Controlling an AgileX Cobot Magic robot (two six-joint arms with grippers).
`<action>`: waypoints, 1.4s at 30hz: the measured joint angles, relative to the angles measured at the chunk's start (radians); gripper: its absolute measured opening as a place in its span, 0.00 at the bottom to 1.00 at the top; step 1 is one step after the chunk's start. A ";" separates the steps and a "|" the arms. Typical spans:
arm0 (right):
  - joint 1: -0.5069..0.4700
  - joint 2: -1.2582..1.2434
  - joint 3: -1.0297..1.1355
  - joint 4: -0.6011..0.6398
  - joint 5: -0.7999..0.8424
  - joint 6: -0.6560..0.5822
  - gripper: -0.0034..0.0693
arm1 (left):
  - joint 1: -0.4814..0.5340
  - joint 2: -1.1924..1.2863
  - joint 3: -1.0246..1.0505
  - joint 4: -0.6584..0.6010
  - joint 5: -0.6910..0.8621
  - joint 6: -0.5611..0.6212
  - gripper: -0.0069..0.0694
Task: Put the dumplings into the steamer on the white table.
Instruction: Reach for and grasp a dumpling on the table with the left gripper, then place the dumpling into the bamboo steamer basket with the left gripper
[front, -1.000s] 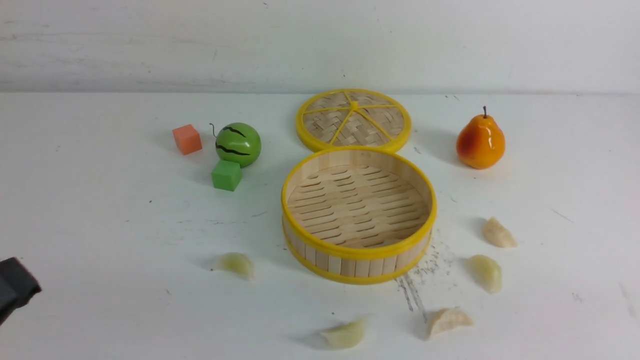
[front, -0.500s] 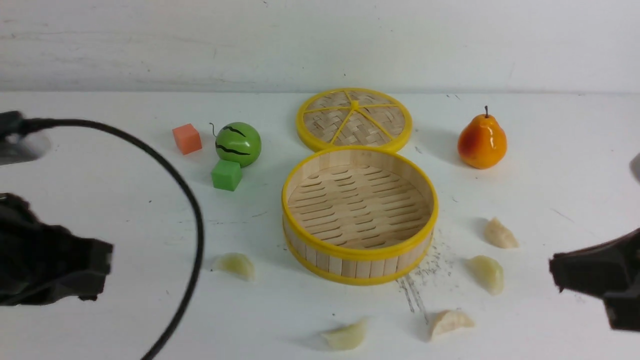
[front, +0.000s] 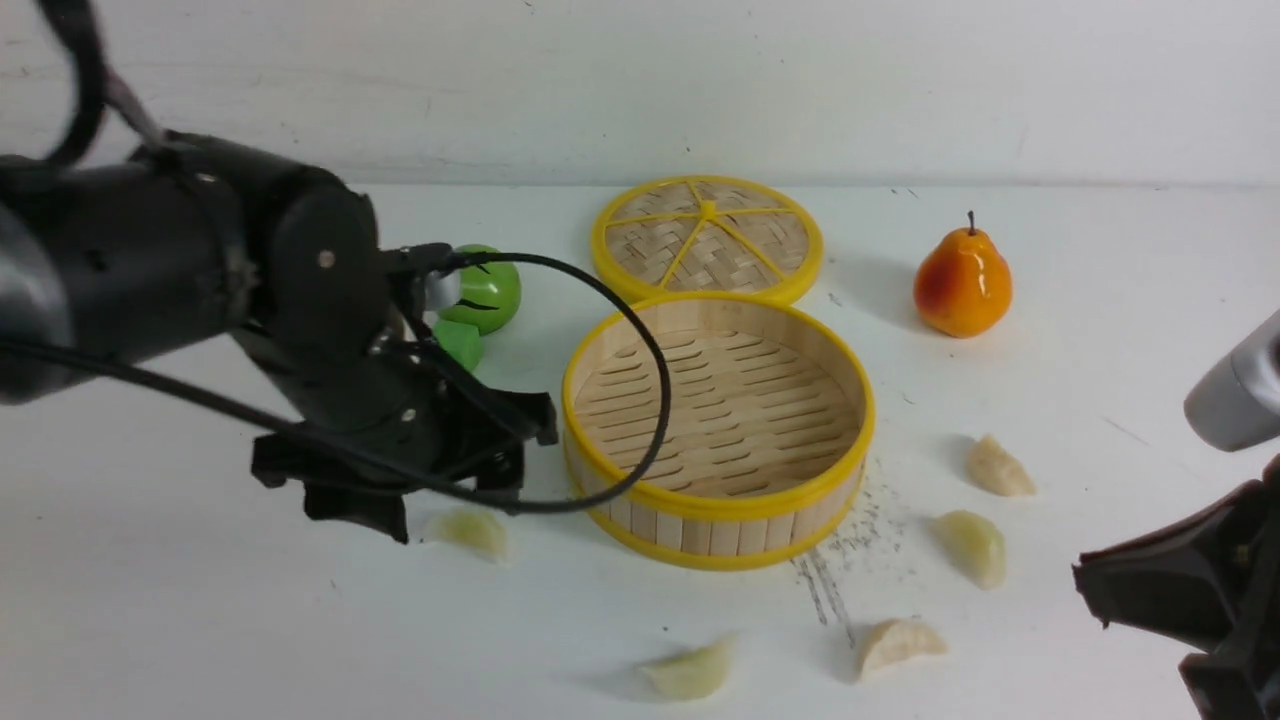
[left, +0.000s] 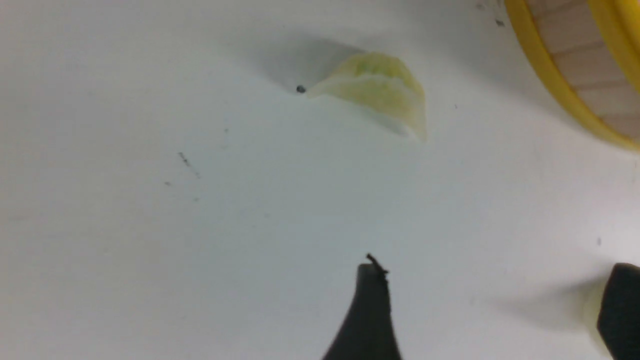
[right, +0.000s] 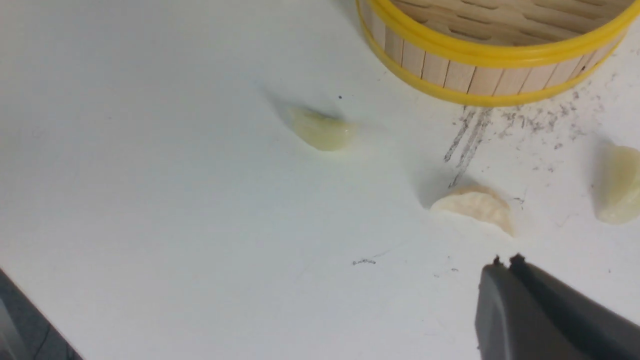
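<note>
Now lining up the first pick. Left gripper (left: 495, 280) hangs released, jaws wide, low over the white table (left: 150, 225). The nearest dumpling (left: 375, 90) lies ahead of its tips, not yet between them, near the steamer (left: 565, 65) wall. My plan: advance until the pleats sit centred, drop to the surface, close gently; the glossy skin may squirt out. Steamer rim crowds one finger's side; the other side is open table. Right gripper (right: 505, 262) is clenched on nothing, a cream dumpling (right: 475, 206) just ahead of it.
</note>
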 joint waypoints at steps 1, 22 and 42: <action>0.000 0.000 0.000 0.000 0.005 0.000 0.04 | 0.000 0.047 -0.013 0.005 -0.033 -0.080 0.89; 0.000 -0.055 0.000 -0.003 0.023 0.000 0.06 | 0.000 0.282 -0.046 0.196 -0.220 -0.418 0.47; 0.000 -0.076 -0.002 0.012 0.063 0.066 0.08 | -0.197 0.428 -0.874 0.033 0.185 0.224 0.34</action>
